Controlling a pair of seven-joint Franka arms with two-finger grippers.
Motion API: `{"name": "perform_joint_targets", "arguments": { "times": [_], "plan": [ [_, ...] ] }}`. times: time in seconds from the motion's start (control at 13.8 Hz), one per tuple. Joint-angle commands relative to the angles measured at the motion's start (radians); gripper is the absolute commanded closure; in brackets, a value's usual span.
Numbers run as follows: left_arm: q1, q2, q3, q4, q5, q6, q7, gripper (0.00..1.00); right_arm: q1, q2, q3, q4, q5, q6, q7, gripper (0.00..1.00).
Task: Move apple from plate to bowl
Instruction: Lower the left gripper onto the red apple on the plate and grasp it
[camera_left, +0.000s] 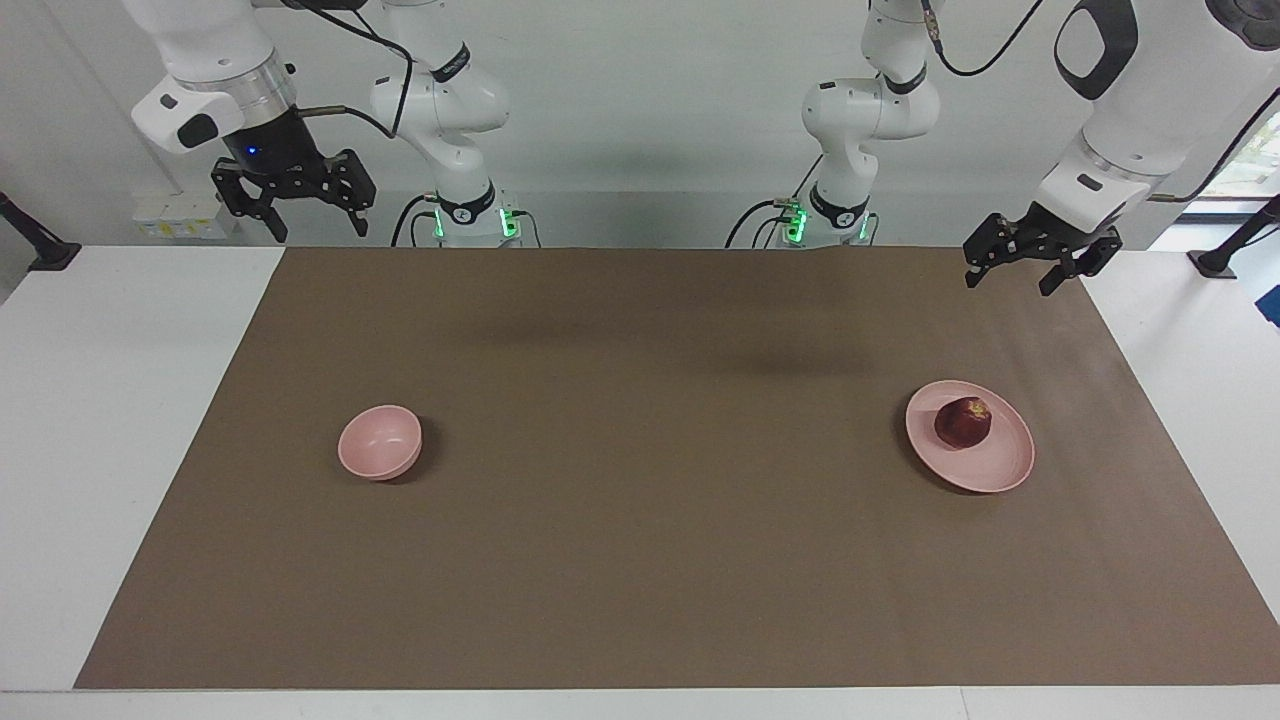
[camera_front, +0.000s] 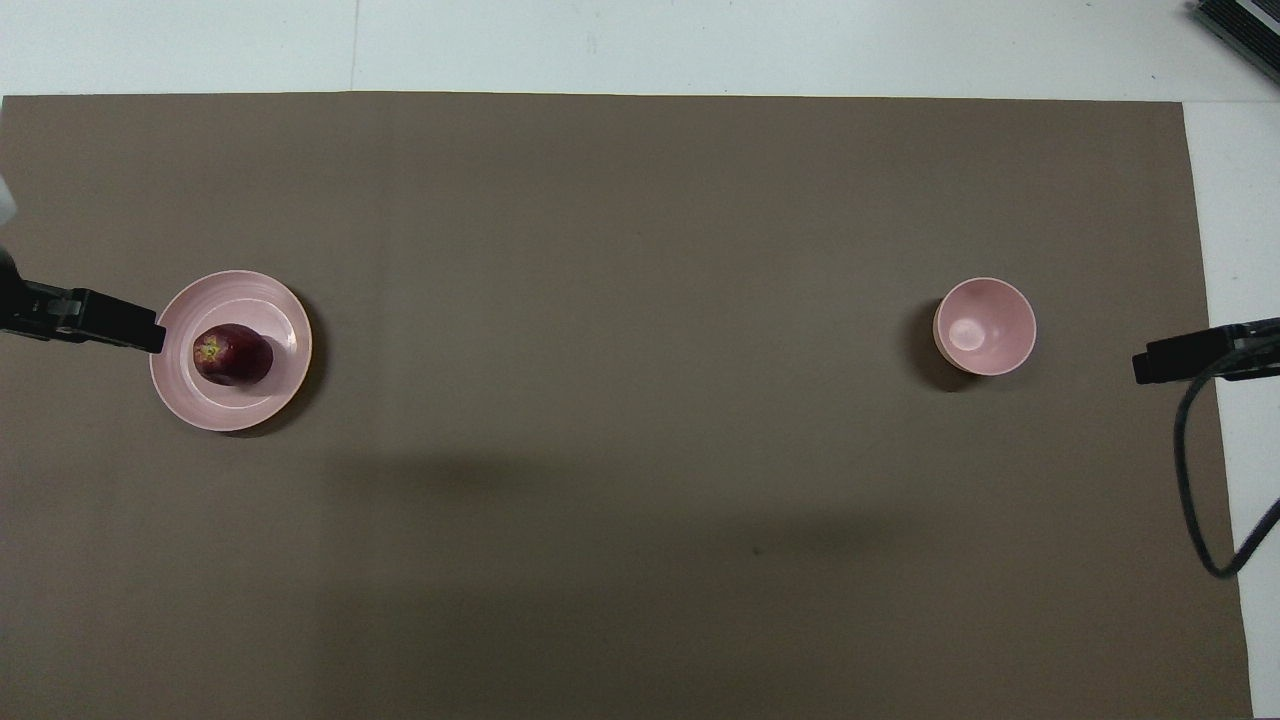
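The apple (camera_left: 962, 421), dark red with a yellowish patch by its stem, lies on the pale pink plate (camera_left: 990, 468), a little off the plate's middle toward the robots. The plate sits on the brown mat (camera_left: 640, 560) toward the left arm's end of the table. The small deep pink bowl (camera_left: 379, 442) stands upright and holds nothing, on the same mat toward the right arm's end, well apart from the plate and about as near to the robots as it is.

The mat covers most of the white table (camera_left: 110, 420), whose bare top shows at both ends and along the edge farthest from the robots. A plain pale wall rises at the robots' side, and green lights glow at the two arm bases.

The left gripper (camera_left: 1017, 274) hangs in the air over the mat toward its own end, its fingers spread and holding nothing; the apple lies well below it. The right gripper (camera_left: 317, 226) waits raised over the mat at its own end, fingers likewise spread, holding nothing.
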Motion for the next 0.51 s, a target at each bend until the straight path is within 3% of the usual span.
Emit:
{"name": "perform_joint_targets", "arguments": {
  "times": [0.0, 0.43],
  "plan": [
    [0.004, -0.027, 0.001, -0.092, 0.014, 0.09, 0.034, 0.0, -0.01, -0.017, 0.004, -0.016, 0.007, 0.002, -0.029, 0.0],
    [0.045, 0.023, 0.007, -0.187, 0.017, 0.23, 0.218, 0.0, -0.01, -0.017, 0.004, -0.016, 0.007, 0.002, -0.029, 0.0]
  ]
}}
